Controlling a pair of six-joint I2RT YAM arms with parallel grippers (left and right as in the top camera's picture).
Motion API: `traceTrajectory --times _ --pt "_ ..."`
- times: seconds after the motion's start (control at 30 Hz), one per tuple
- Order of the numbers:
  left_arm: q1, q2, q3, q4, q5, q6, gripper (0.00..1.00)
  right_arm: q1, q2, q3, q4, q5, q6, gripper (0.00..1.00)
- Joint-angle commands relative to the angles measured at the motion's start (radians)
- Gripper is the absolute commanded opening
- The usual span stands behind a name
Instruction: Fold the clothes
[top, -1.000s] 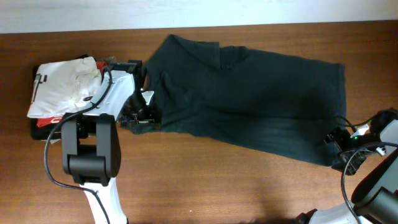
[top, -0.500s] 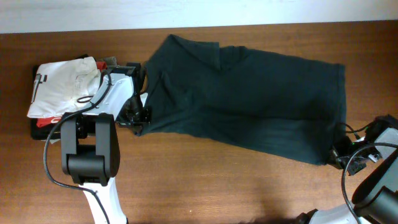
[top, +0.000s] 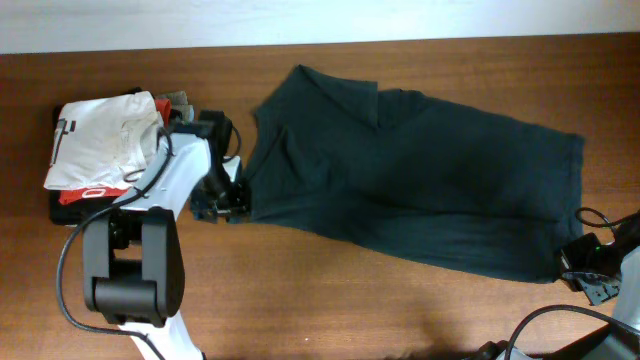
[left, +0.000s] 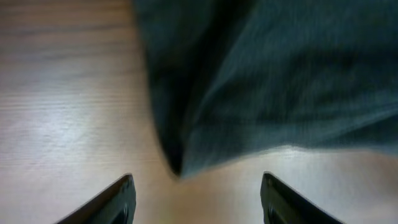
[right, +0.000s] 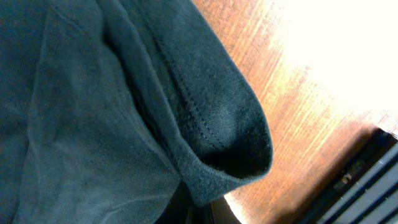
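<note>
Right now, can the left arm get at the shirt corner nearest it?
Probably yes. The left gripper is open, and the shirt corner lies on the table just ahead of its fingers, with nothing in between.

Overhead evenly lit; left wrist blurs the T-shirt (left: 280, 74); right wrist's table (right: 292, 74) glares white.

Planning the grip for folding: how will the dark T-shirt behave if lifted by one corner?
Probably floppy: the T-shirt lies in soft creases, and its hem curls over on itself. Thin-looking fabric suggests it is light and will sag rather than keep shape. It may slide easily on the smooth table.
</note>
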Motion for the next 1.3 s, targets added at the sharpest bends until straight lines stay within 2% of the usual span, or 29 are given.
traceTrajectory --times 0.0,0.07,0.1,0.13,0.17,0.3,0.47,0.5,0.53,0.6,0.63,0.67,0.7,0.73,0.77,0.8,0.83,0.87,0.9,0.93,1.0,1.1,1.27 --pt "-0.010 -0.007 -0.088 0.126 0.051 -0.018 0.61 -0.005 -0.010 0.000 -0.001 0.027 0.011 0.04" --pt "-0.010 -0.007 -0.099 0.146 0.048 -0.021 0.48 -0.005 -0.010 0.000 -0.001 0.027 0.005 0.04" --pt "-0.010 -0.007 -0.100 0.145 0.036 -0.021 0.34 -0.005 -0.010 0.000 -0.001 0.027 0.005 0.04" --pt "-0.010 -0.007 -0.101 0.142 -0.001 -0.022 0.00 -0.005 -0.010 0.000 0.006 0.027 0.005 0.04" --pt "-0.010 -0.007 -0.100 0.124 -0.019 -0.024 0.01 -0.005 -0.010 0.000 0.010 0.027 0.005 0.04" --pt "0.030 -0.096 -0.080 -0.139 -0.082 -0.032 0.01 -0.005 -0.010 0.000 0.030 0.061 0.006 0.04" --pt "0.088 -0.266 -0.080 -0.249 -0.113 -0.050 0.01 -0.004 -0.010 0.000 0.021 0.060 0.005 0.05" --pt "0.086 -0.268 -0.080 -0.265 -0.113 -0.050 0.04 -0.003 -0.010 0.000 0.021 0.060 0.005 0.13" --pt "0.084 -0.267 -0.083 -0.280 -0.113 -0.050 0.05 -0.003 -0.010 0.000 0.020 0.060 0.005 0.16" --pt "0.083 -0.268 -0.083 -0.309 -0.114 -0.050 0.24 -0.003 -0.010 0.000 0.021 0.060 0.005 0.36" --pt "0.083 -0.268 -0.083 -0.320 -0.115 -0.049 0.44 -0.003 -0.010 0.000 0.023 0.060 0.005 0.46" --pt "0.084 -0.268 -0.082 -0.329 -0.122 -0.048 0.53 -0.003 -0.010 0.001 0.029 0.060 0.005 0.51" --pt "0.084 -0.268 -0.082 -0.340 -0.129 -0.046 0.68 -0.003 -0.010 0.010 0.043 0.013 -0.007 0.53" --pt "0.084 -0.268 -0.082 -0.341 -0.130 -0.046 0.69 -0.003 -0.010 0.017 0.052 -0.035 -0.050 0.54" --pt "0.084 -0.268 -0.081 -0.330 -0.129 -0.044 0.69 -0.003 -0.010 0.039 0.066 -0.145 -0.136 0.55" --pt "0.084 -0.268 -0.072 -0.268 -0.117 -0.039 0.69 -0.002 -0.010 0.060 0.072 -0.190 -0.161 0.56" --pt "0.079 -0.268 -0.063 -0.207 -0.053 0.002 0.68 -0.002 -0.010 0.074 0.076 -0.217 -0.161 0.56" --pt "0.062 -0.268 -0.058 -0.060 0.128 0.093 0.64 -0.002 -0.010 0.087 0.086 -0.264 -0.161 0.57" --pt "0.036 -0.264 -0.058 0.042 0.177 0.121 0.60 -0.002 -0.010 0.088 0.097 -0.301 -0.161 0.57" --pt "-0.002 -0.259 -0.058 0.123 0.175 0.157 0.56 -0.002 -0.010 0.088 0.100 -0.327 -0.161 0.57" --pt "-0.088 -0.231 -0.058 0.227 0.115 0.202 0.53 -0.002 -0.010 0.088 0.099 -0.334 -0.161 0.57" --pt "-0.187 -0.140 -0.058 0.298 0.099 0.274 0.53 -0.002 -0.010 0.087 0.093 -0.335 -0.161 0.57" --pt "-0.267 -0.027 -0.058 0.413 0.081 0.278 0.56 -0.002 -0.010 0.087 0.086 -0.334 -0.161 0.57"
